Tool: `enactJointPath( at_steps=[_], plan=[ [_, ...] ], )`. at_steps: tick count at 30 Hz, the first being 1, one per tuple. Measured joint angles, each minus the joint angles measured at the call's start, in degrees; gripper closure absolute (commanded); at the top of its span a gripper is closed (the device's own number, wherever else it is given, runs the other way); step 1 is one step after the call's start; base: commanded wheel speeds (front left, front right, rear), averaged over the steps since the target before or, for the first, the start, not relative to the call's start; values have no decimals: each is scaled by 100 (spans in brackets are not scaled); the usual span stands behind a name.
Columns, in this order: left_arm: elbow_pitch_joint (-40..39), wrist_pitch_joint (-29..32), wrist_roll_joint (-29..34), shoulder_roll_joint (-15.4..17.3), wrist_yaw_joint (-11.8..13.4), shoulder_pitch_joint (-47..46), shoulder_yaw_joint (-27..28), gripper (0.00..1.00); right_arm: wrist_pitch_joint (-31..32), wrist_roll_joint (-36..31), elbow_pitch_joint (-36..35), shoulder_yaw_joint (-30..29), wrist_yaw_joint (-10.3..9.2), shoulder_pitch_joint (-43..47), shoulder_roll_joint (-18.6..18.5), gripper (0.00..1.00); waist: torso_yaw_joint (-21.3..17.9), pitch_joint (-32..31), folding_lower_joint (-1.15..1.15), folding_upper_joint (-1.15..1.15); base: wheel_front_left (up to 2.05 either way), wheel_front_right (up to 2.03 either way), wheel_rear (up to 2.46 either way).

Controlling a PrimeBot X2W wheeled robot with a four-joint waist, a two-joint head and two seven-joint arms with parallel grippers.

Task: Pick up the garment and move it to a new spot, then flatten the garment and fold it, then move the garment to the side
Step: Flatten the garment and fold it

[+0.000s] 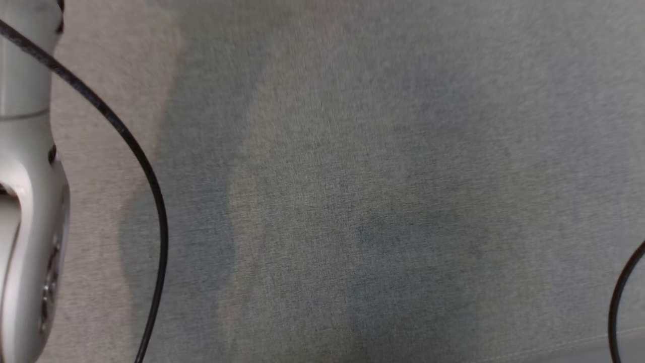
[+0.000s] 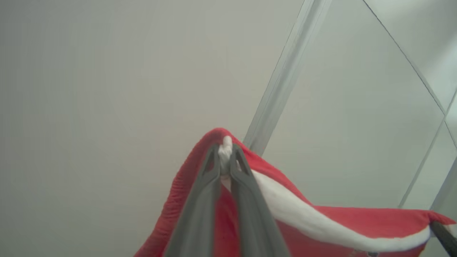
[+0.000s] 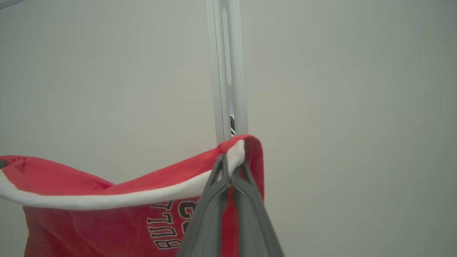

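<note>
While btwn fingers (image 2: 198,217), garment (image 3: 71,175) axis seemingly horiz.

A grey woven cloth surface (image 1: 383,166) spreads across the head view, slightly blurred, with soft darker shadows on it. A paler beige strip (image 1: 106,60) runs along its left side. In the wrist views, plain off-white panels (image 2: 107,89) stand behind, evenly lit, crossed by a pale metal rail (image 3: 226,71) and thin dark seams (image 2: 403,53).
</note>
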Motion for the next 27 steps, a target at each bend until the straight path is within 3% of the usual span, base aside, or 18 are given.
enactJointPath(
  at_steps=[6,13,20,27],
  plan=[
    [1090,-800,94,-55,-237,-344,-29,100,-307,159,739,208,0,-233,393,100,-64,724,0,0,0,0,0],
    [2143,-1150,225,-131,-615,51,-322,100,-361,508,1269,751,0,473,577,100,-64,1299,1,0,0,0,0],
    [2875,-1152,247,-126,-904,555,-537,100,-367,1093,1410,1368,1,1120,279,100,169,1282,1,0,0,0,0],
    [3276,-728,366,-152,-955,993,-860,100,-144,1541,1551,1979,1,1518,-16,100,313,958,1,0,0,0,0]
  ],
)
